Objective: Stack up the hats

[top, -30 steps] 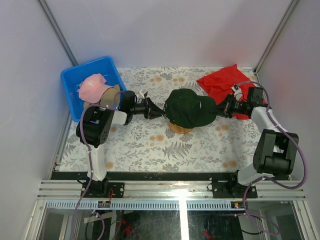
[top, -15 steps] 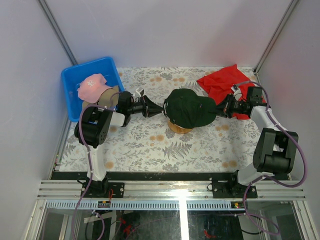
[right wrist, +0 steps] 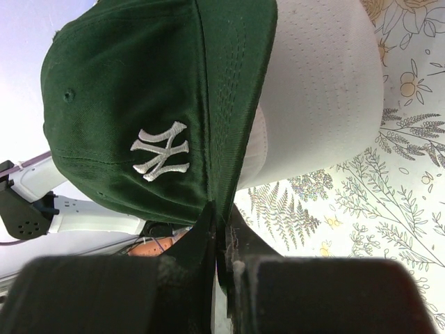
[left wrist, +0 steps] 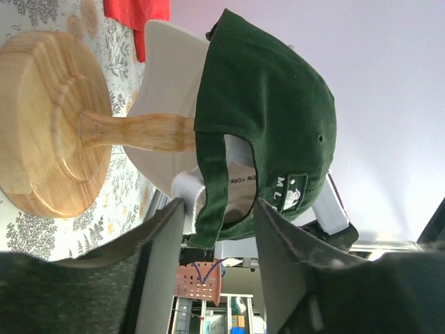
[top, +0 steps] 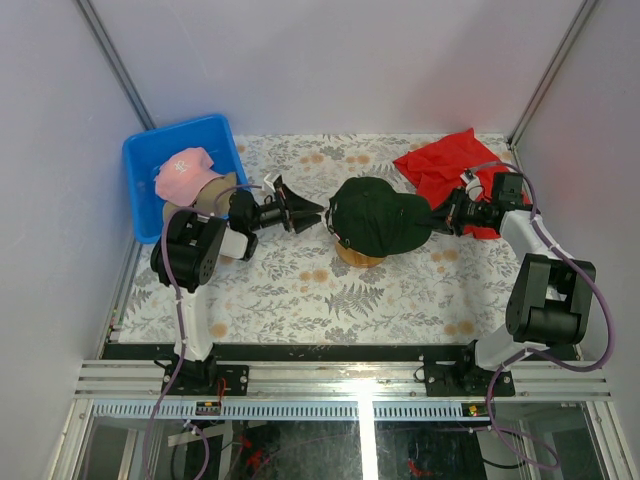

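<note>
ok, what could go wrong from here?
Right claw is shut on the brim of the green cap: retreating before opening could drag it off the white cap or tip the wooden stand. Left claw is open with the cap's rear edge between its fingers: a sideways move could snag it.

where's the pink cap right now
In the top view, the pink cap lies in the blue bin at the table's far left corner, with the tan cap right beside it.

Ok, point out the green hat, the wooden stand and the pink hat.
green hat (top: 380,215): top external view, on the crown.
wooden stand (left wrist: 42,118): left wrist view, on its round base.
pink hat (top: 183,172): top external view, on the crown.
</note>
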`<action>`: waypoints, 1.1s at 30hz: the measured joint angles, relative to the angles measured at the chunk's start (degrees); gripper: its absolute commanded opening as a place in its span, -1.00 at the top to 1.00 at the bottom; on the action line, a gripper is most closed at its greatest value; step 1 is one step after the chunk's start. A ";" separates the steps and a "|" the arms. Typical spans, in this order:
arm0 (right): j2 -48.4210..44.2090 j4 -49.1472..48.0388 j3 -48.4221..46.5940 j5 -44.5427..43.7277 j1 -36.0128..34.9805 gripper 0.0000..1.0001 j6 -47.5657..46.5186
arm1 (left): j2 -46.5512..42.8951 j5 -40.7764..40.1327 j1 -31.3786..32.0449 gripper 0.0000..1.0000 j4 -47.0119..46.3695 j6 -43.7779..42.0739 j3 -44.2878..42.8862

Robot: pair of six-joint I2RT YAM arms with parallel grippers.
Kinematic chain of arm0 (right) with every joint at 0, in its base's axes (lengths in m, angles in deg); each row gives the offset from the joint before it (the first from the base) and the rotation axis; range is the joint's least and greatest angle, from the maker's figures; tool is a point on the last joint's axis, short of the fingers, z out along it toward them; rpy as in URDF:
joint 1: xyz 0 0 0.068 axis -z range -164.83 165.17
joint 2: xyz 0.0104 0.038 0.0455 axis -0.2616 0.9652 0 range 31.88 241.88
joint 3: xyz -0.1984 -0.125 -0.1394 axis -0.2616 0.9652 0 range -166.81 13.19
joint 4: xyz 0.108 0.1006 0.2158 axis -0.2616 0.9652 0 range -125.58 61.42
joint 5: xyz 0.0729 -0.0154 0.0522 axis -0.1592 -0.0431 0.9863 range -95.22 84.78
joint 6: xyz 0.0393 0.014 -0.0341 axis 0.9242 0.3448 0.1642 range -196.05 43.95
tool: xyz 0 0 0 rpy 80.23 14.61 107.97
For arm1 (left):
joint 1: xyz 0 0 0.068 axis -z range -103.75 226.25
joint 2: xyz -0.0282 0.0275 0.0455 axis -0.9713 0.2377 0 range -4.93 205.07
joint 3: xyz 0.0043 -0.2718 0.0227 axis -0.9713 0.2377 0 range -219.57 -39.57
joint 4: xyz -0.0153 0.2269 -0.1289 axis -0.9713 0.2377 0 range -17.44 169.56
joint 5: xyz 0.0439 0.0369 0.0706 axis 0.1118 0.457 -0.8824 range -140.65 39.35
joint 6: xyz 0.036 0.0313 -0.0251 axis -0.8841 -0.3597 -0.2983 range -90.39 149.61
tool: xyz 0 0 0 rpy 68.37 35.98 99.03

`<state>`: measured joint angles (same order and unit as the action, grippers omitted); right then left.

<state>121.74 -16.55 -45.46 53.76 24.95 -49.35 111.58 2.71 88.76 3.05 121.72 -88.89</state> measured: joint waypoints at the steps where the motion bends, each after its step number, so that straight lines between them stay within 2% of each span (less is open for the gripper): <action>1: 0.04 0.00 -0.09 0.00 -0.02 1.00 0.02 | 0.00 -0.02 -0.17 0.02 -0.52 0.09 0.28; 4: 0.04 0.09 -0.33 -0.02 -0.09 1.00 0.00 | -0.02 0.02 -0.66 -0.13 -0.66 -0.94 0.83; 8: 0.11 0.28 -0.44 -0.04 -0.15 1.00 -0.13 | -0.48 0.17 -0.87 -0.20 2.82 -4.57 0.50; 14: 0.15 0.33 -0.48 -0.04 -0.31 1.00 -0.13 | -1.42 0.20 -0.96 -0.22 12.81 -11.23 -1.92; 19: 0.15 0.33 -0.48 -0.09 -0.35 1.00 -0.13 | -1.46 0.17 -0.26 -0.22 16.52 -13.77 -2.84; 33: 0.15 0.31 -0.48 -0.44 -0.42 1.00 -0.13 | -1.46 0.15 2.12 -0.24 18.60 -14.43 -3.30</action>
<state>121.90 -16.24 -45.94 53.32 24.53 -49.49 110.11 2.87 90.88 21.65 107.30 -92.19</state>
